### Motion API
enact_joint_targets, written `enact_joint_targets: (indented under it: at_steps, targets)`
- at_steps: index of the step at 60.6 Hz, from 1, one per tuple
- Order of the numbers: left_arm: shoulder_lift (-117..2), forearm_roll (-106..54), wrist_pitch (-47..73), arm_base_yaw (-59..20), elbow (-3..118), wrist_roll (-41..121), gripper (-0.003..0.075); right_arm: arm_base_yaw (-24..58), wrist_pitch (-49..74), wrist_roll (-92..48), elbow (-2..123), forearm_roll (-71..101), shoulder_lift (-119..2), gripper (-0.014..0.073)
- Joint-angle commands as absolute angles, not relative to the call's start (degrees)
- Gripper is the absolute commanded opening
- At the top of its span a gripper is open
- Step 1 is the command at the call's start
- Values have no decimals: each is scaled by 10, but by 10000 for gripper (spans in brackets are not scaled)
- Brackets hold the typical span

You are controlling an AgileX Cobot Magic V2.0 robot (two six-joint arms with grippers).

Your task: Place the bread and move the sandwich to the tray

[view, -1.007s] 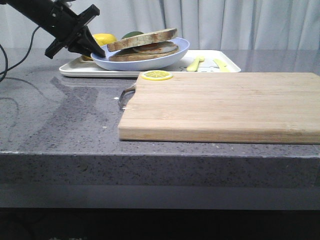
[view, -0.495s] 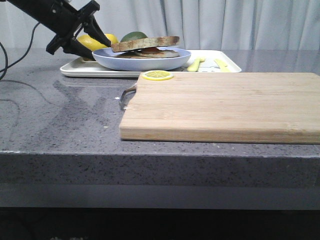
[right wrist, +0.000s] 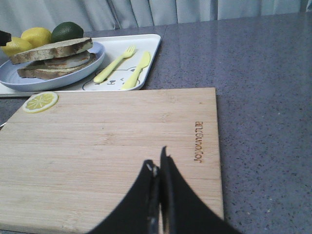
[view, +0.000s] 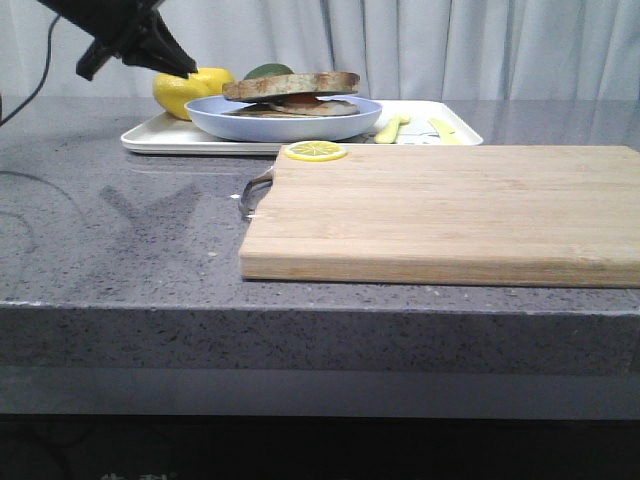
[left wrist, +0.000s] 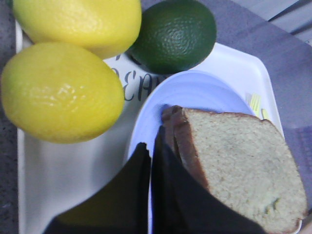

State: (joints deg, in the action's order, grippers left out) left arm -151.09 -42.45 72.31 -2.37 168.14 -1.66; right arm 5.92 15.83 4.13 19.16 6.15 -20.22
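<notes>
The sandwich (view: 290,92), two brown-crusted slices around a fried egg, lies on the pale blue plate (view: 283,122). The plate rests on the white tray (view: 190,140) at the back left. The top slice is the bread (left wrist: 243,161), with a pale greenish-tan face. My left gripper (view: 183,68) hangs above the plate's left rim, shut and empty; in the left wrist view (left wrist: 151,146) its tips are over the plate (left wrist: 190,92). My right gripper (right wrist: 158,163) is shut and empty over the wooden cutting board (right wrist: 112,141). The sandwich (right wrist: 51,58) also shows in the right wrist view.
Two lemons (left wrist: 61,92) and a lime (left wrist: 173,34) sit on the tray (left wrist: 63,170) behind the plate. A yellow fork (right wrist: 114,63) and knife (right wrist: 136,70) lie on the tray's right part. A lemon slice (view: 314,151) lies on the cutting board's (view: 450,210) far left corner.
The plate went from tilted in my left gripper to lying flat on the tray. My left gripper let go of its rim, rose straight up, and closed.
</notes>
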Motion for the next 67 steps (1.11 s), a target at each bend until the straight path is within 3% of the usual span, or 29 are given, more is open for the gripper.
enact_joint_targets:
  at_steps: [1, 19, 31, 54, 67]
  targets:
    - [-1441, -452, 720, -23, 1751, -16, -20, 60, 116, 41, 208, 61, -205, -51]
    - [-1369, -336, 720, -55, 1732, -27, -20, 60, 116, 41, 208, 61, -205, -51]
    - [-1283, -233, 720, -107, 1623, -27, -20, 60, 116, 41, 208, 61, -205, -51]
    - [-1048, -15, 713, -155, 1224, -42, -20, 60, 116, 41, 208, 61, -205, -51]
    - [-883, 36, 602, -145, 943, -62, -20, 60, 116, 41, 208, 61, -205, -51]
